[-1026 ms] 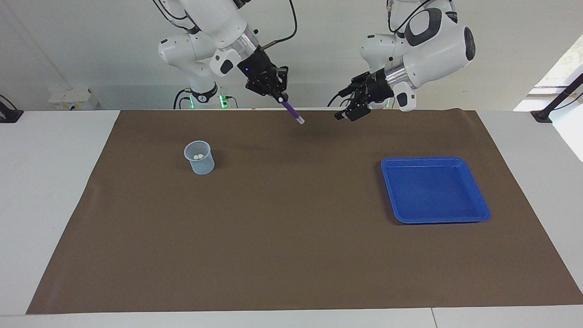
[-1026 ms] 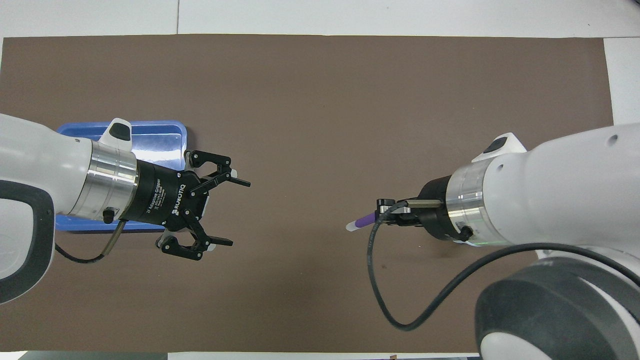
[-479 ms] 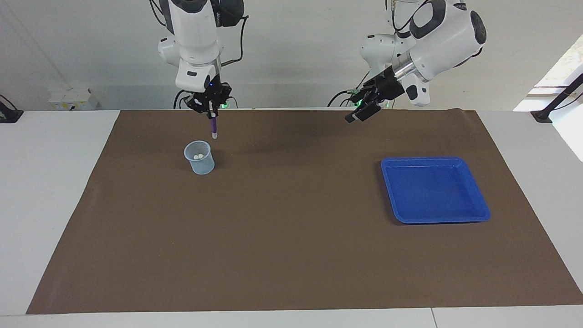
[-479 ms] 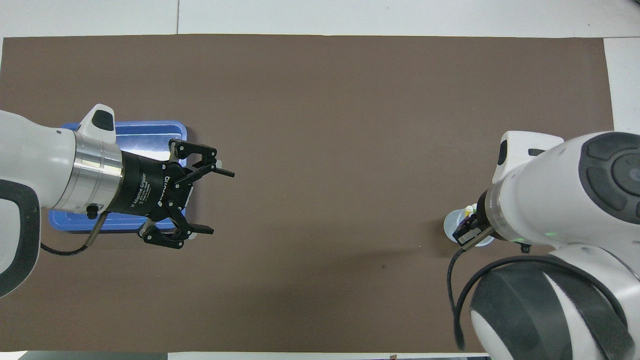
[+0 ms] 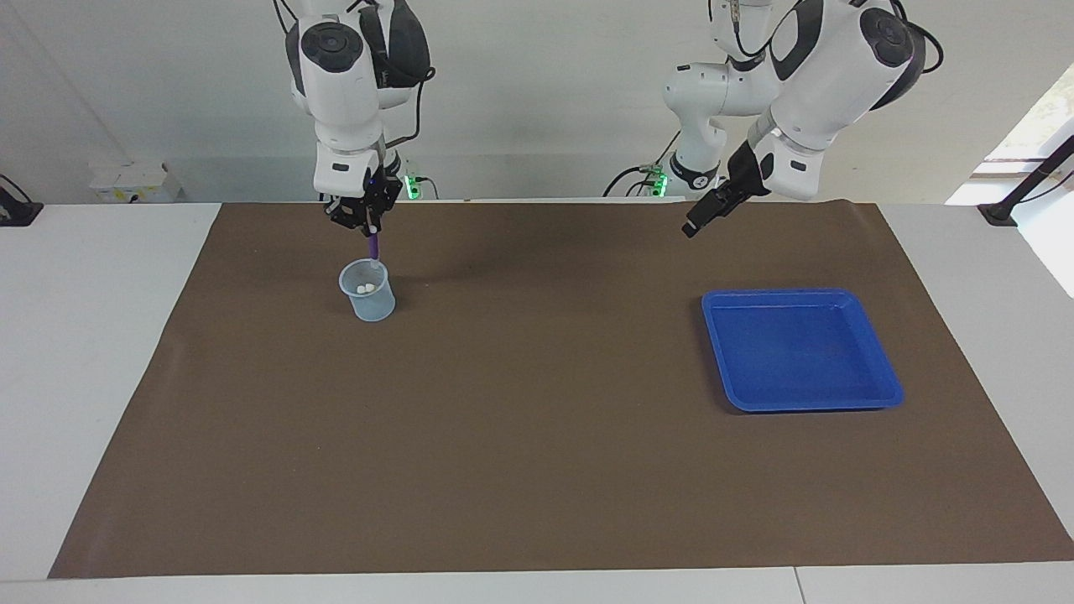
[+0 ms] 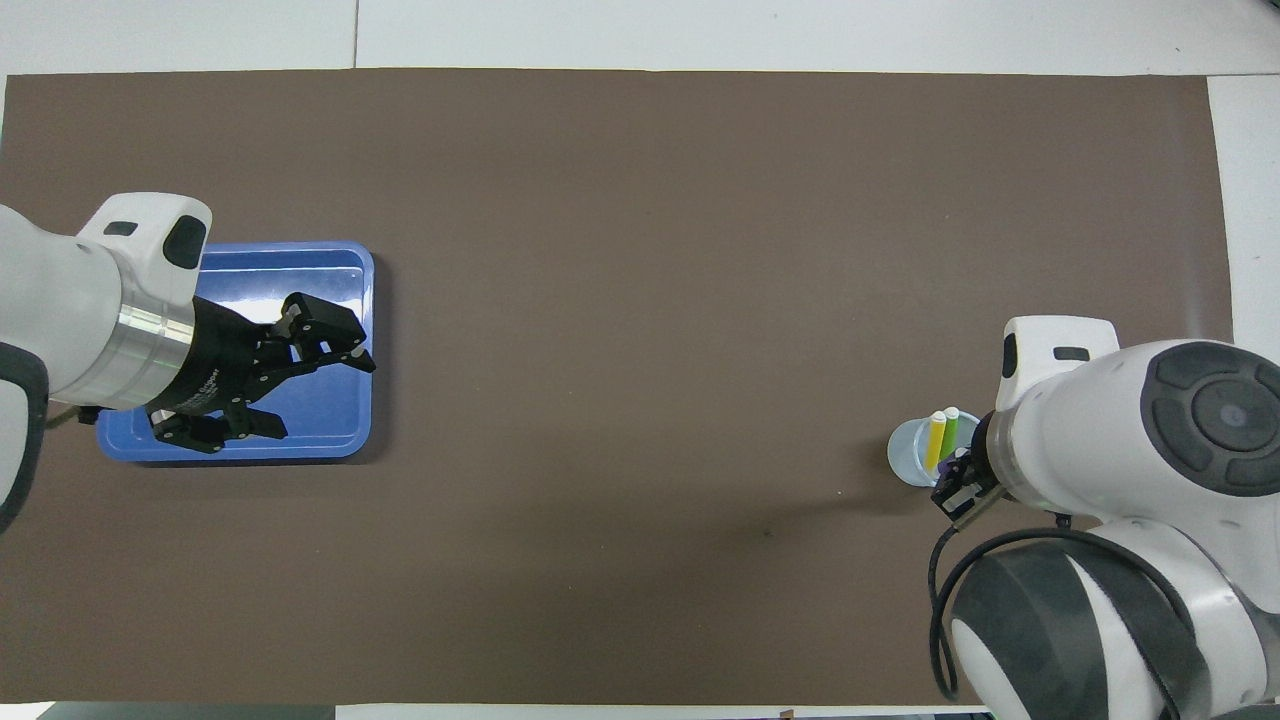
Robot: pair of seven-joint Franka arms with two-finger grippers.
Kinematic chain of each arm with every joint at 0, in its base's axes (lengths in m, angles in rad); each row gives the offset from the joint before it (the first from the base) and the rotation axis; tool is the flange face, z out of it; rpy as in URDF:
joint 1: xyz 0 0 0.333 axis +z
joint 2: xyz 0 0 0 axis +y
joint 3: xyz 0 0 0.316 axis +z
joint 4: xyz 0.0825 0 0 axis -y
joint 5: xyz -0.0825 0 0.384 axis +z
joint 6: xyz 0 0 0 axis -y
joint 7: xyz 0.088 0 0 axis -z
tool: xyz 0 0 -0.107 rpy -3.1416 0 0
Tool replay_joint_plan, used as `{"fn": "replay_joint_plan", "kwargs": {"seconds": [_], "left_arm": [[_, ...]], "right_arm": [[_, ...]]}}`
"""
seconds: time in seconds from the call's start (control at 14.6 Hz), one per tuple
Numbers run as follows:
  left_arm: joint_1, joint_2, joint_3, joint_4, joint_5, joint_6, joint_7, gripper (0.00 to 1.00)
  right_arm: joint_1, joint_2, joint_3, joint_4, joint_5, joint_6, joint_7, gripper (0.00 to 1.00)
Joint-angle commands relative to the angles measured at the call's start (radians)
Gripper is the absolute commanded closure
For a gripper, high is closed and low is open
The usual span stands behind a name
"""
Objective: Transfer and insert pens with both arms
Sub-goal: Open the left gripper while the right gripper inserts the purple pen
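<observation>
Purple pen is hanging upright in the right gripper, jaws clamping it, tip entering the cup; lowering straight avoids the rim. Left gripper, jaws wide, is moving over the tray.

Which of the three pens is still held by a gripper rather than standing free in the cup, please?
The purple pen: the right gripper is shut on it over the cup, while the yellow pen and green pen stand inside unheld.

cup mouth: clear plastic cup partly filled; yellow pen and green pen stand inside, purple pen at the rim under the right gripper
tray: blue tray, bare floor, left gripper above it
mat between cup and tray: brown mat, open passage
</observation>
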Motion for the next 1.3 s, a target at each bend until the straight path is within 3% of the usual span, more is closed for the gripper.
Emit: {"fn": "replay_joint_plan", "kwargs": {"seconds": [0.0,0.14,0.21,0.27,0.34,0.55,0.82,1.09,1.23], "left_arm": [[0.005,0.088,0.026,0.174,0.119,-0.122,0.215,0.00],[0.003,0.108,0.031,0.242,0.191,-0.161,0.344,0.00],[0.003,0.105,0.035,0.262,0.208,-0.190,0.387,0.00],[0.003,0.105,0.040,0.293,0.226,-0.236,0.436,0.00],[0.003,0.103,0.049,0.331,0.242,-0.279,0.482,0.00],[-0.004,0.065,0.063,0.325,0.254,-0.308,0.562,0.00],[-0.006,0.004,0.066,0.154,0.243,-0.156,0.559,0.00],[-0.004,0.053,0.071,0.164,0.231,-0.121,0.567,0.00],[-0.001,0.073,0.071,0.201,0.230,-0.141,0.567,0.00]], "right_arm": [[-0.024,-0.024,0.008,-0.061,-0.017,0.046,-0.029,1.00],[-0.024,-0.026,0.008,-0.064,-0.017,0.061,-0.032,0.95],[-0.024,-0.026,0.008,-0.064,-0.017,0.058,-0.032,0.69],[-0.024,-0.026,0.008,-0.064,-0.017,0.055,-0.031,0.24],[-0.024,-0.022,0.008,-0.058,-0.017,0.051,-0.031,0.00],[-0.024,-0.019,0.009,-0.026,-0.016,0.046,-0.028,0.00],[-0.032,0.011,0.009,0.050,0.003,0.035,-0.023,0.00],[-0.071,0.059,0.006,0.190,0.084,-0.055,-0.003,0.00],[-0.102,0.091,0.006,0.262,0.128,-0.112,0.119,0.00]]}}
